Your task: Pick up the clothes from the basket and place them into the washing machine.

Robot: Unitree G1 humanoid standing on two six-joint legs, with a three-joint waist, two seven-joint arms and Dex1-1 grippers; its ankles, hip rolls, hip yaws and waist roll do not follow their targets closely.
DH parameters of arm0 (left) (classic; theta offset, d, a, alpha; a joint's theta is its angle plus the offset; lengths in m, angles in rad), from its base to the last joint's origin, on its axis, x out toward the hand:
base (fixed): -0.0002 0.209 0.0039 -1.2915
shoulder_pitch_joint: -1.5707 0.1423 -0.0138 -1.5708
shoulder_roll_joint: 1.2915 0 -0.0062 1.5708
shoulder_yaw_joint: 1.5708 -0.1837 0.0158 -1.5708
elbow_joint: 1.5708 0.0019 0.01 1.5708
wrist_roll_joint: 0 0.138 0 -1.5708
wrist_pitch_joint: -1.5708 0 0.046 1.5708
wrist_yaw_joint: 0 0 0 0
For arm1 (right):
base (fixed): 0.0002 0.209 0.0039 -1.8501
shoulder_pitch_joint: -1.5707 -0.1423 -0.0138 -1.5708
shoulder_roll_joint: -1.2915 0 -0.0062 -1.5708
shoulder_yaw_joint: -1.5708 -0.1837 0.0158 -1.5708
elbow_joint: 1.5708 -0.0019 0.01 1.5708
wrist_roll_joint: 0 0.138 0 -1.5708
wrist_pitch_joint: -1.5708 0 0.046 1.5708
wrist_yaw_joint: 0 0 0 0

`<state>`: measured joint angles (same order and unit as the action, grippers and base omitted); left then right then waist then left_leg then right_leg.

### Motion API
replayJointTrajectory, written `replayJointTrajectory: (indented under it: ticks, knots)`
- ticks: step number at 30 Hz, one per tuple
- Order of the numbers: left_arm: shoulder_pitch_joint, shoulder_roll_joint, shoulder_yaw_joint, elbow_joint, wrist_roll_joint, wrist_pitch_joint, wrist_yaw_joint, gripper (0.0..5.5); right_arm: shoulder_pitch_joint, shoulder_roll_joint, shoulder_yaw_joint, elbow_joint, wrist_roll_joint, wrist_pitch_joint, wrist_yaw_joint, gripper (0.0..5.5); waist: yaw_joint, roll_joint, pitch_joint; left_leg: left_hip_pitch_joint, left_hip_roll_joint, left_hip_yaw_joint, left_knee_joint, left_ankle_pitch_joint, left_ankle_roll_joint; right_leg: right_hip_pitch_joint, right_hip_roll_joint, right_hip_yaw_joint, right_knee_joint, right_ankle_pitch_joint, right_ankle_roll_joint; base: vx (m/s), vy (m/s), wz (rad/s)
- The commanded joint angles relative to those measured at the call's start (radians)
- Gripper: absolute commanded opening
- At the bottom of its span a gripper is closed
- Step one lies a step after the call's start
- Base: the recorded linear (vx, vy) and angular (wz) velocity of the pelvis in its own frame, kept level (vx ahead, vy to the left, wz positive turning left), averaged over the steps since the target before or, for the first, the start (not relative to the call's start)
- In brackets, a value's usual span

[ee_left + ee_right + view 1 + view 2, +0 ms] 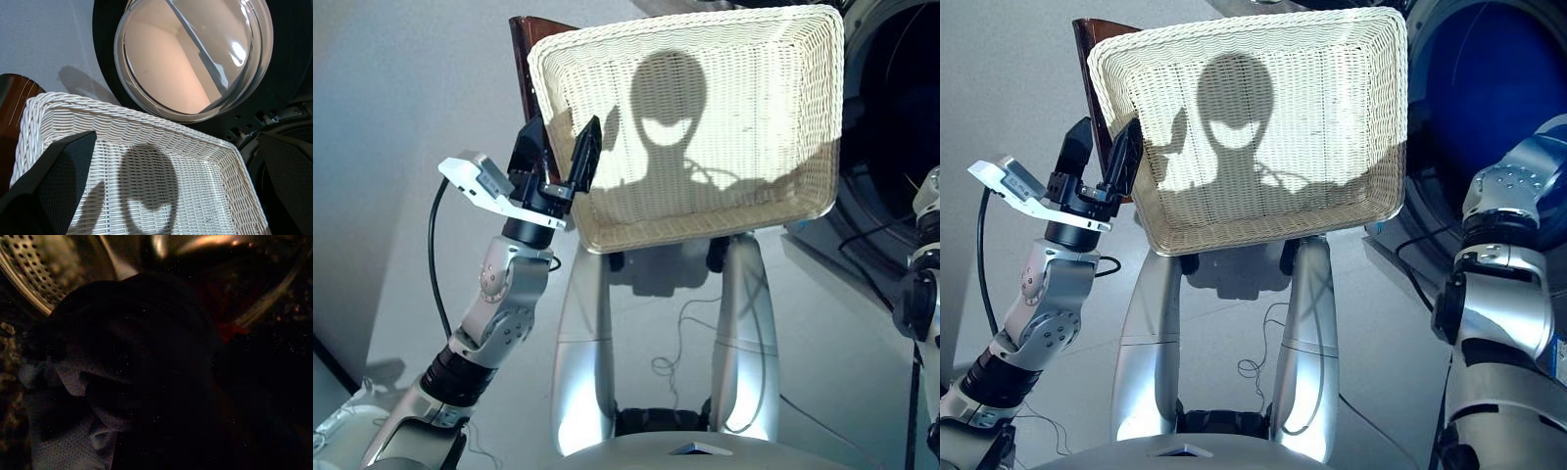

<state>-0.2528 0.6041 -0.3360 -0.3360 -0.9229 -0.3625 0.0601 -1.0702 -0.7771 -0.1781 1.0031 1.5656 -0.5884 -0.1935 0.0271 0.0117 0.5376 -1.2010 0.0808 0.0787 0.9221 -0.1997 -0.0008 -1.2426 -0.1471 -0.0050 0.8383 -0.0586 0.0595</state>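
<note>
**Inspector A:** Status of the basket (607, 69)?

**Inspector B:** Cream-white wicker, tilted so its inside faces the head camera. No garment lies in it; only shadows fall on the weave. It sits at twelve o'clock from the robot, with a dark brown panel (521, 49) showing behind its ten o'clock corner.

**Inspector A:** Left hand (566, 149)?

**Inspector B:** Raised at the basket's nine o'clock edge, overlapping the rim in the head view. Its two black fingers (54, 181) stand wide apart and carry nothing.

**Inspector A:** The washing machine (1489, 88)?

**Inspector B:** At two o'clock of the basket. The left wrist view shows its clear glass door (193, 54) just beyond the basket rim.

**Inspector A:** Right arm (1503, 264)?

**Inspector B:** It reaches towards the porthole; the right hand itself is out of the head views. Its wrist view looks into the perforated drum (34, 269), where dark cloth (127, 347) lies with a sliver of red (227, 330) beside it. Whether that hand is wide, narrow or holding, I cannot tell.
</note>
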Motion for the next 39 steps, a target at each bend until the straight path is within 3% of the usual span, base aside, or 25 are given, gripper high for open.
replayJointTrajectory:
  ticks: [1, 4, 5, 6, 15, 22, 24, 25, 26, 32, 39]
  knots:
    - [0.032, 0.019, 0.043, -0.171, 0.025, -0.055, -0.01, 5.5, -0.093, -0.132, 0.058, -0.018, -0.045, -0.038, -0.033, 0.0, -0.004, 0.003, -0.018, 0.018, -0.013, -0.036, -0.125, 0.106, -0.076, 0.025, -0.003, -0.017, -0.008, 0.013, 0.044, 0.0, 0.0, 0.0]
    - [0.027, 0.017, 0.039, -0.172, 0.031, -0.056, 0.0, 5.5, -0.108, -0.132, 0.063, -0.012, -0.067, -0.04, -0.064, 0.0, -0.004, 0.005, -0.018, 0.012, -0.013, -0.036, -0.123, 0.106, -0.075, 0.021, -0.002, -0.015, -0.007, 0.014, 0.044, 0.0, 0.0, 0.0]
    - [0.025, 0.017, 0.037, -0.173, 0.034, -0.055, 0.003, 5.5, -0.106, -0.13, 0.064, -0.011, -0.077, -0.039, -0.074, 1.27, -0.005, 0.005, -0.018, 0.011, -0.014, -0.035, -0.122, 0.107, -0.075, 0.019, -0.001, -0.016, -0.006, 0.013, 0.043, 0.0, 0.0, 0.0]
    - [0.023, 0.018, 0.036, -0.172, 0.039, -0.056, 0.007, 5.5, -0.105, -0.135, 0.068, 0.0, -0.098, -0.03, -0.092, 5.5, -0.005, 0.005, -0.018, 0.01, -0.013, -0.034, -0.121, 0.106, -0.075, 0.019, -0.002, -0.016, -0.007, 0.015, 0.043, 0.0, 0.0, 0.0]
    - [0.018, 0.011, 0.028, -0.175, 0.041, -0.048, 0.01, 5.5, -0.065, -0.088, 0.093, -0.007, -0.117, 0.012, -0.072, 5.5, -0.007, 0.001, -0.018, 0.013, -0.011, -0.033, -0.127, 0.108, -0.073, 0.02, 0.0, -0.016, -0.011, 0.016, 0.042, 0.0, 0.0, 0.0]
    - [0.029, -0.002, 0.02, -0.174, 0.033, -0.038, 0.0, 5.5, 0.079, 0.041, 0.168, -0.125, -0.234, 0.064, -0.04, 5.5, -0.011, -0.003, -0.018, 0.009, -0.01, -0.028, -0.135, 0.115, -0.068, 0.016, 0.004, -0.015, -0.021, 0.022, 0.037, 0.0, 0.0, 0.0]
    - [0.036, -0.008, 0.021, -0.17, 0.033, -0.032, 0.0, 5.5, 0.175, 0.097, 0.229, -0.22, -0.339, 0.098, -0.029, 5.5, -0.013, -0.008, -0.018, 0.008, -0.006, -0.026, -0.144, 0.122, -0.066, 0.014, 0.005, -0.014, -0.028, 0.026, 0.034, 0.036, -0.006, -0.007]
    - [0.044, -0.009, 0.03, -0.166, 0.041, -0.031, 0.001, 5.5, 0.247, 0.118, 0.275, -0.311, -0.445, 0.128, -0.036, 5.5, -0.016, -0.013, -0.018, 0.029, -0.006, -0.028, -0.137, 0.094, -0.071, 0.032, 0.008, -0.011, -0.018, 0.001, 0.039, 0.072, -0.012, -0.003]
    - [0.047, -0.011, 0.036, -0.162, 0.051, -0.029, -0.001, 5.5, 0.308, 0.134, 0.305, -0.395, -0.518, 0.144, -0.034, 5.5, -0.02, -0.017, -0.018, 0.027, -0.005, -0.027, -0.136, 0.095, -0.071, 0.031, 0.009, -0.01, -0.018, 0.002, 0.038, 0.071, -0.017, -0.024]
    - [0.08, -0.043, 0.063, -0.129, 0.093, -0.03, 0.019, 5.5, 0.618, 0.259, 0.425, -0.714, -0.73, 0.196, 0.052, 5.5, -0.033, -0.024, -0.018, 0.033, -0.006, -0.022, -0.146, 0.098, -0.064, 0.034, 0.009, -0.014, -0.025, 0.001, 0.034, 0.0, 0.0, 0.0]
    - [0.106, -0.078, 0.071, -0.016, 0.159, -0.044, 0.034, 5.5, 0.752, 0.271, 0.607, -0.746, -1.094, 0.248, 0.092, 5.5, -0.038, -0.027, -0.018, 0.143, 0.01, -0.014, -0.244, 0.119, -0.066, 0.139, -0.002, -0.024, -0.107, 0.016, 0.047, 0.0, 0.0, 0.0]
